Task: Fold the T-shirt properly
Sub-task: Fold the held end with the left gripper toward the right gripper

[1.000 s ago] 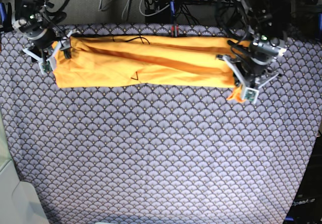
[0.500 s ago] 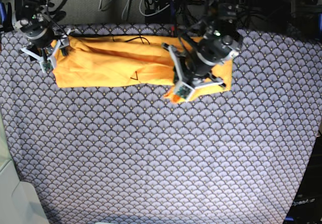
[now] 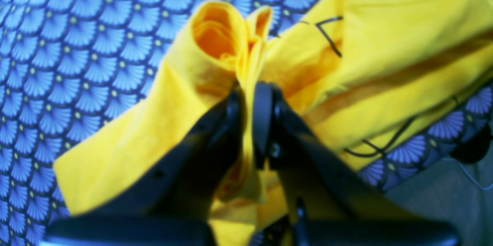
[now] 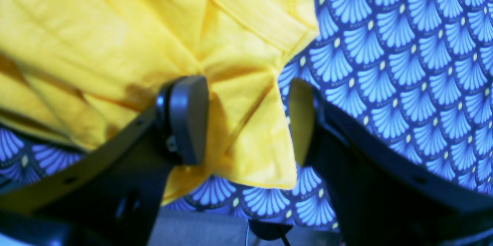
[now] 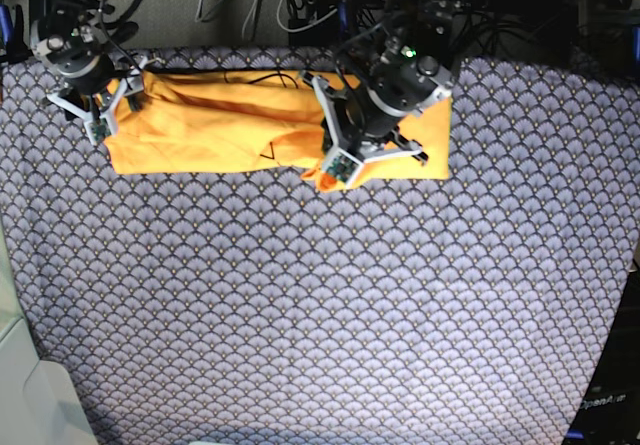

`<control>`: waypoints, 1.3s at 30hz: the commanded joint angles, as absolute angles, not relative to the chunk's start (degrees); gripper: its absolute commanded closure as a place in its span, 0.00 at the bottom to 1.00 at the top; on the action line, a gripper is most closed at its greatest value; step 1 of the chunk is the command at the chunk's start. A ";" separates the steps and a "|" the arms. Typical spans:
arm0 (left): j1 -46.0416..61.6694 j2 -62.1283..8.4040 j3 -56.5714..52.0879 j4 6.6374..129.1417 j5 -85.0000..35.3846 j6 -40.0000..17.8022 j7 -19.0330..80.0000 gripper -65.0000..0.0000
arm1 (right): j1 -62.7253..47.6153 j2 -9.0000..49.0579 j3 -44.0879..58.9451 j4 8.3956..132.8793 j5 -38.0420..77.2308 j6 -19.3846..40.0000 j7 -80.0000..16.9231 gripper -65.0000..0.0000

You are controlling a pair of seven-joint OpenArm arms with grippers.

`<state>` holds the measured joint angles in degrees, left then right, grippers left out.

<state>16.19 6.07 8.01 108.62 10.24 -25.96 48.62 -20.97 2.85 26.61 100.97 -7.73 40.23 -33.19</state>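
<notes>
Orange-yellow cotton T-shirt (image 5: 230, 125) lies as a long folded band across the upper part of the base frame, on the blue-grey scallop-patterned cloth (image 5: 320, 305) that covers the table.

Left gripper (image 5: 335, 170) sits upper centre of the base view, over the shirt's right half. Left wrist view: its black jaws are pressed together, pinching a bunched fold of the yellow fabric (image 3: 231, 46). The fold stands up above the fingertips (image 3: 233, 103) in the middle of the frame as a rolled loop. More shirt stretches to the upper right of that frame, with thin black line marks (image 3: 327, 34) on it.

In the base view, the stretch of shirt to the right of the left gripper lies flat, ending at a straight edge upper right of centre.

Right gripper (image 5: 98, 125) is at the upper left of the base view, at the shirt's left end. Right wrist view: jaws spread wide, a corner of the shirt (image 4: 262, 149) lying between them. Left finger pad (image 4: 188, 119) is over the fabric, right finger pad (image 4: 300, 123) over patterned cloth. Not gripping anything. Can't tell whether the pads touch the surface.
</notes>
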 commanded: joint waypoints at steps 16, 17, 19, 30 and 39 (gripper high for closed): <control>15.96 6.81 11.91 109.49 9.36 -25.80 47.25 0.82 | -21.23 3.38 26.95 102.02 -7.52 40.00 -32.22 0.47; 15.96 6.73 11.91 109.49 9.36 -26.15 47.25 0.80 | -21.23 3.38 26.95 102.02 -7.52 40.00 -32.22 0.47; 16.48 6.81 11.91 109.67 9.36 -26.15 46.99 0.80 | -21.23 3.38 26.95 102.02 -7.52 40.00 -32.22 0.47; 16.57 7.34 13.85 110.20 9.36 -26.07 46.99 0.79 | -21.41 3.30 26.95 102.02 -7.52 40.00 -32.22 0.47; 15.69 6.99 7.78 115.12 0.75 -25.80 46.99 0.79 | -21.49 3.30 26.95 102.02 -7.60 40.00 -32.31 0.48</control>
